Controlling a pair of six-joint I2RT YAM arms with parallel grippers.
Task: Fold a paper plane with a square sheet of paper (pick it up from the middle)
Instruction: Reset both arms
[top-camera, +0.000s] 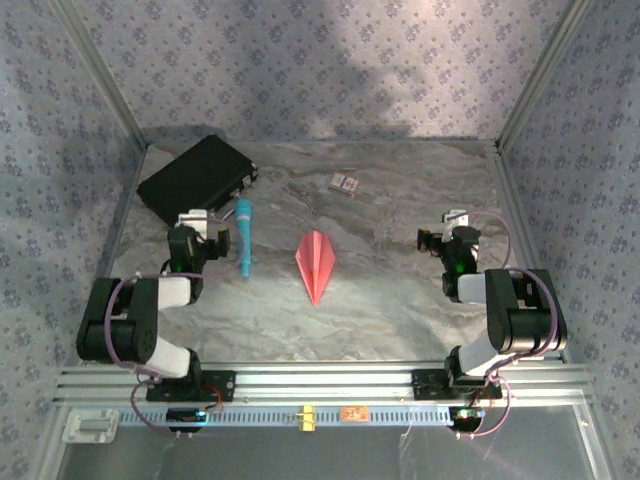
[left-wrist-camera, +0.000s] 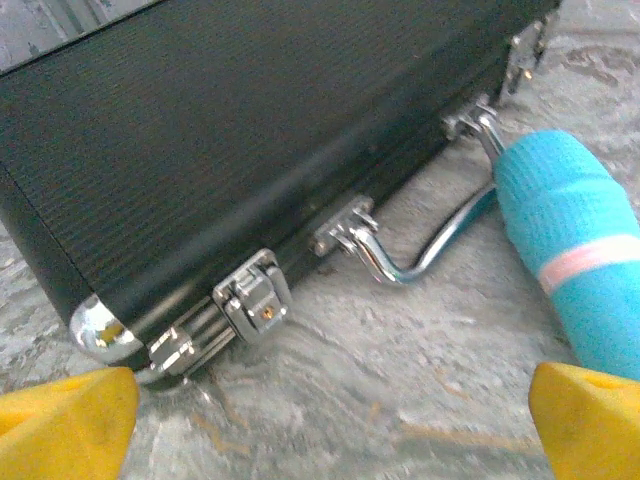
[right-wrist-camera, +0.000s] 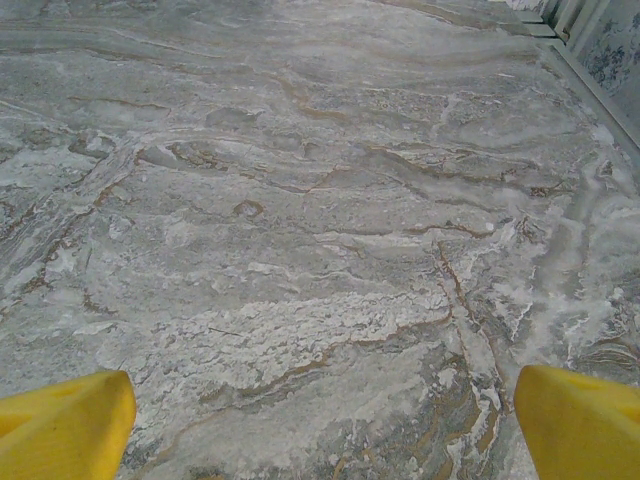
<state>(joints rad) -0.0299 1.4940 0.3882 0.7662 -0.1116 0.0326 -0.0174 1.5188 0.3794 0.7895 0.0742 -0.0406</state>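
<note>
The paper plane, a slim salmon-pink dart with a centre crease, lies flat mid-table with its point toward the near edge. My left gripper rests to its left, beside the teal marker, and my right gripper sits to its right. Both stand apart from the plane. In the left wrist view my gripper is open, its yellow fingertips wide apart before the black case and the teal marker. My right gripper is likewise open, nothing but tabletop between its fingertips.
A black case with chrome latches lies at the back left. The teal marker lies beside it, close to my left gripper. A tiny patterned card sits at the back centre. Patterned walls enclose the table.
</note>
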